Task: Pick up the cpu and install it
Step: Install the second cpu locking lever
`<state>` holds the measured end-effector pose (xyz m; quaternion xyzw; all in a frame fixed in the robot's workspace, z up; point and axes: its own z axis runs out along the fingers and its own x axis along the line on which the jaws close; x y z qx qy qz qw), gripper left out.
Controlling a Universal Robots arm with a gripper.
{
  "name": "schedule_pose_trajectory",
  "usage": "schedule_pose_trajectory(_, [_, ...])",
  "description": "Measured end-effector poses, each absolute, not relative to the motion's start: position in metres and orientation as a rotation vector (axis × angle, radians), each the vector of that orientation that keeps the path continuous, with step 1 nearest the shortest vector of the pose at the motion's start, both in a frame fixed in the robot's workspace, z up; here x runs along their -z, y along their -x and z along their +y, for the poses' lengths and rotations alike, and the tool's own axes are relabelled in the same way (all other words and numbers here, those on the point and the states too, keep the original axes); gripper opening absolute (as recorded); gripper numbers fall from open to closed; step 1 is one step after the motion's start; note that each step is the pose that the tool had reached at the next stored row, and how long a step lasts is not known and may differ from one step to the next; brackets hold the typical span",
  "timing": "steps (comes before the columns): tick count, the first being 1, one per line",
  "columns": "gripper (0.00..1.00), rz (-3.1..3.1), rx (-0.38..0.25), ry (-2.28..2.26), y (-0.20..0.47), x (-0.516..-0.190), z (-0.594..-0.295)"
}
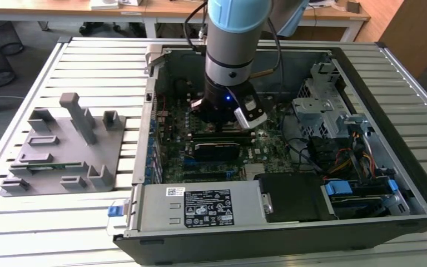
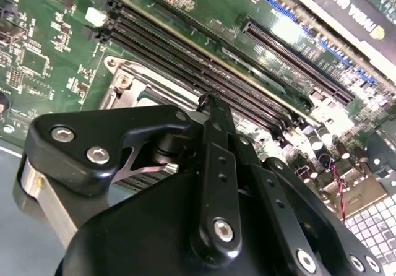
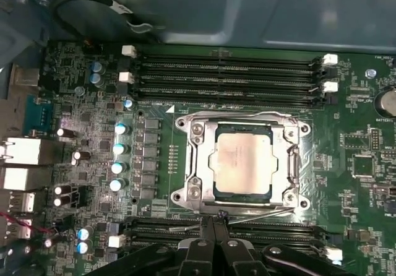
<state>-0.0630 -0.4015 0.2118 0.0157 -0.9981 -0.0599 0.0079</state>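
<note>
The cpu (image 3: 242, 164) is sitting flat inside the metal socket frame (image 3: 195, 164) on the motherboard (image 3: 93, 103), its silver lid facing up and nothing resting on it; the end effector (image 3: 213, 223) is hovering just beside the frame's near edge, its fingers (image 3: 209, 239) pressed together and pinching nothing. Judging by its look, the chip is light, rigid and thin, with a smooth lid that will be slippery; the underside contacts and the socket beneath are probably fragile, so taking it by two opposite edges, kept level, seems the safest hold.

The first wrist view is showing the whole socket from above, with the memory slots (image 3: 223, 75) on both sides of it and the chip squarely seated; the second wrist view is looking along the black finger linkage (image 2: 213, 183), showing one corner of the frame (image 2: 124, 81) and the long slots (image 2: 204, 72) but hiding the chip behind the linkage; the exterior view is placing the arm (image 1: 232, 61) deep inside the open computer case (image 1: 391, 139), with a grey fixture tray (image 1: 61, 147) lying on the slatted surface (image 1: 50, 233) at the exterior view's left.
</note>
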Motion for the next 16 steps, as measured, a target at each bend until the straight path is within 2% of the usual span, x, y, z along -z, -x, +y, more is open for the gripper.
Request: schedule_pose_trajectory(16, [0.11,-3.114,0.272,-0.05,0.076,-0.204,-0.415])
